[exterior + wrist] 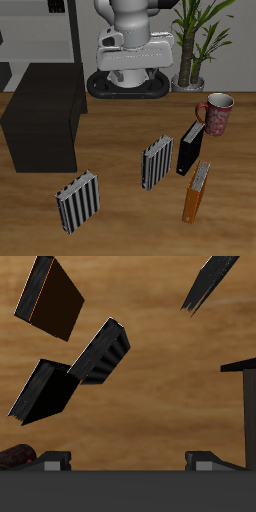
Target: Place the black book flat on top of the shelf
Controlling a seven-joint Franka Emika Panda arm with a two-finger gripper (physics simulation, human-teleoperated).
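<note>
The black book (189,149) stands upright on the table between the mug and the orange-brown book; in the wrist view it (44,390) shows as a dark slab with a pale edge. The shelf (42,127) is a large, nearly black cabinet with a flat top, standing across the table from the book; one corner of it (243,406) shows in the wrist view. My gripper (130,461) is open and empty, with its fingertips (54,461) spread wide. It hangs high up near the robot's base (129,58), well behind the book.
An orange-brown book (196,192) stands near the front edge. Two black-and-white striped books (156,162) (78,201) stand mid-table and near the front. A red mug (217,113) stands behind the black book. A plant (197,40) and grey shelving (35,35) are at the back.
</note>
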